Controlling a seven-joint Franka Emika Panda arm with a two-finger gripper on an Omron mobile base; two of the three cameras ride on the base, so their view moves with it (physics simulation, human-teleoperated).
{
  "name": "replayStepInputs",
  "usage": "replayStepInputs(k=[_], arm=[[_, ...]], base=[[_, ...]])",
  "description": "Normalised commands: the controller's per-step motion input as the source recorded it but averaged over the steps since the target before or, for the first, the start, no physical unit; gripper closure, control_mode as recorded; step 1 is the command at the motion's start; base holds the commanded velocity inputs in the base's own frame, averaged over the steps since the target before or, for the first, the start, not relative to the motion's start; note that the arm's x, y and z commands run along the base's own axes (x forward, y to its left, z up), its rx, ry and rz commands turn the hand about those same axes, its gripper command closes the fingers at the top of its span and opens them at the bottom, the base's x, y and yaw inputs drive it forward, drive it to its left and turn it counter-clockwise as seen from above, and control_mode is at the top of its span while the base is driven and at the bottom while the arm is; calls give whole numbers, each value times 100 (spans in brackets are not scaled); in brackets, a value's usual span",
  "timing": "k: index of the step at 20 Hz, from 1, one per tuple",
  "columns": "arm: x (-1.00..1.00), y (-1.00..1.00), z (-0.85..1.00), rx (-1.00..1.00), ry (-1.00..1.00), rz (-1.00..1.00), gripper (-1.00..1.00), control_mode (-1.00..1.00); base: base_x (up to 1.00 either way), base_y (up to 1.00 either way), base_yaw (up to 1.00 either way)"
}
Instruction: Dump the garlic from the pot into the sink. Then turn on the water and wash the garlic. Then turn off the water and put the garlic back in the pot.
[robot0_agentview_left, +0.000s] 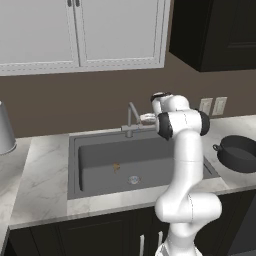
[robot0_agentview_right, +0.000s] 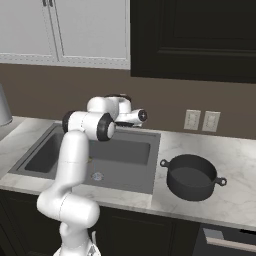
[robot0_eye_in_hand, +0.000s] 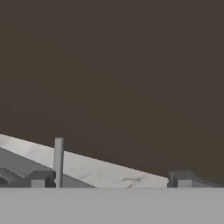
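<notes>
Jaws: spread wide in the hand view, with a thin grey part of the faucet between the fingertips (robot0_eye_in_hand: 41, 178); the gripper (robot0_eye_in_hand: 111, 179) faces the brown back wall, just beside the faucet (robot0_agentview_left: 131, 117).
Garlic: the garlic (robot0_agentview_left: 116, 167) lies on the floor of the sink (robot0_agentview_left: 75, 165), left of the drain (robot0_agentview_left: 133, 179) and apart from it.
Pot: the pot (robot0_agentview_right: 191, 176) stands upright on the counter (robot0_agentview_right: 235, 165), right of the sink, near the front edge.
Risk, faucet: the open jaws could slip past the thin faucet handle, so the water would not switch as meant.
Risk, garlic: small and rounded, it could roll toward the drain under running water, or squirt out of a later pinch.
Risk, arm: reaching down, the arm could strike the faucet spout.
Count: one garlic, one pot, one sink, one faucet, one drain, two wall outlets (robot0_agentview_right: 201, 120).
</notes>
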Motion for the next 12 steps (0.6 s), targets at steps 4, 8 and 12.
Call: replayStepInputs(k=[4, 8, 12], arm=[[46, 64, 43, 0, -7, 0, -100, -100], [2, -5, 56, 0, 0, -6, -100, -100], [-56, -67, 64, 0, 0, -19, -100, -100]], base=[[0, 0, 0], [0, 0, 0], [0, 0, 0]])
